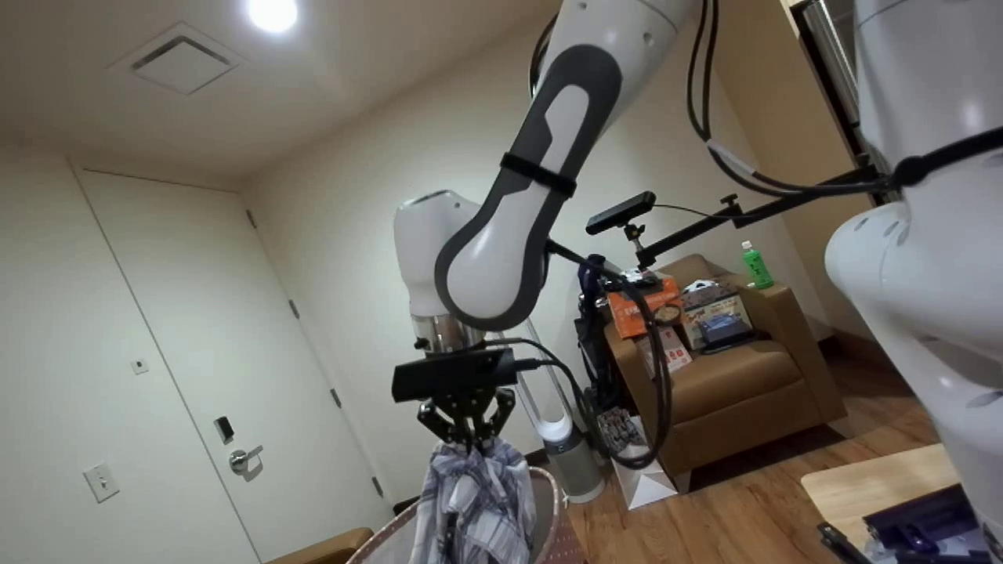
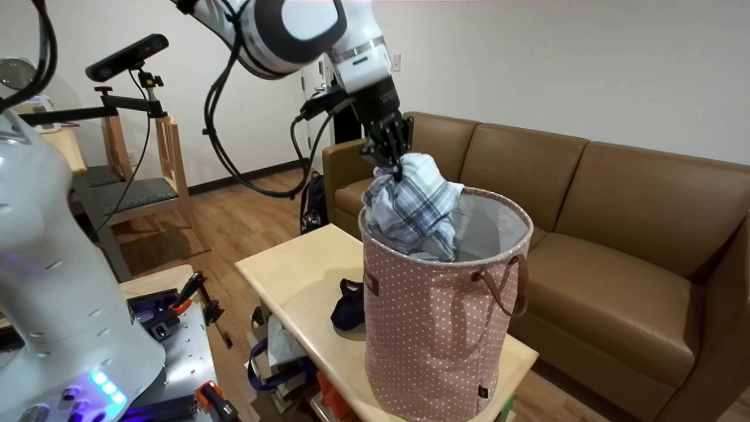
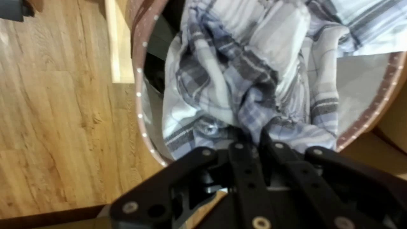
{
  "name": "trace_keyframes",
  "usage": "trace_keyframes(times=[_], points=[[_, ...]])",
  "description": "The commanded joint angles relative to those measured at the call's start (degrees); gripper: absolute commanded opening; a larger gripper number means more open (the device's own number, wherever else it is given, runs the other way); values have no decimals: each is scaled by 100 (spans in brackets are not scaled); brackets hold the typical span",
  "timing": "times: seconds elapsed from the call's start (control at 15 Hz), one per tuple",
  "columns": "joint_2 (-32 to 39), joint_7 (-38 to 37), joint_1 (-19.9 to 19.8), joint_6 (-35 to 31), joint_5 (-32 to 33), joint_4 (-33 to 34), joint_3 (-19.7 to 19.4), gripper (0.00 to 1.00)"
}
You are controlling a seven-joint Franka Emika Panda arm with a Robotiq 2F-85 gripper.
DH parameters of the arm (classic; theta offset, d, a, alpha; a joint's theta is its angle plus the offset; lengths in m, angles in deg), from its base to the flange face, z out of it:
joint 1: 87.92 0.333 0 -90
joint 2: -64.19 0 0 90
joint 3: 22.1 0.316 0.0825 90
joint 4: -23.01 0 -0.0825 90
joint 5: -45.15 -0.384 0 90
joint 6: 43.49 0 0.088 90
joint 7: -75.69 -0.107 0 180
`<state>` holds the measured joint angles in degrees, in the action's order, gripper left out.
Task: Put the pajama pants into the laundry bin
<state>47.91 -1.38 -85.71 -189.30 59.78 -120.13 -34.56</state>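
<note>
The plaid white, blue and grey pajama pants (image 2: 417,205) hang bunched from my gripper (image 2: 398,169). Their lower part is inside the mouth of the pink dotted laundry bin (image 2: 433,328), and their top bulges above the rim. In an exterior view, the gripper (image 1: 472,446) is above the bin (image 1: 560,513), with the pants (image 1: 479,509) below its fingers. In the wrist view, the fingertips (image 3: 256,140) are closed on a fold of the pants (image 3: 254,70). The bin rim (image 3: 140,92) surrounds most of the cloth; some cloth reaches the rim at upper right. The bin's bottom is hidden.
The bin stands on a light wooden table (image 2: 299,264), with a dark blue item (image 2: 350,305) beside it. A brown sofa (image 2: 621,275) is behind the bin. A brown armchair (image 1: 736,392) holding packages and a tower fan (image 1: 576,466) show in an exterior view.
</note>
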Motion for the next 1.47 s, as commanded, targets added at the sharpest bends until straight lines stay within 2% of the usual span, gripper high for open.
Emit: trace_keyframes(times=[0.0,0.07,0.13,0.47,0.53,0.6,0.8,0.87,1.13,1.2,1.4], points=[[1054,1294,-320,-212,-1505,230,-60,6],[536,802,-559,-60,-1020,22,329,6],[736,944,-621,-116,-1113,40,313,10],[661,925,-709,-117,-1099,50,500,10],[635,848,-712,-62,-952,83,567,5],[625,870,-701,69,-918,153,626,6],[816,1811,-752,665,-737,623,655,6],[877,2255,-737,774,-852,763,608,6],[1542,3821,-877,757,-862,1421,425,5],[1162,3195,-869,696,-867,1056,529,10],[1506,3640,-888,697,-856,1321,434,10]])
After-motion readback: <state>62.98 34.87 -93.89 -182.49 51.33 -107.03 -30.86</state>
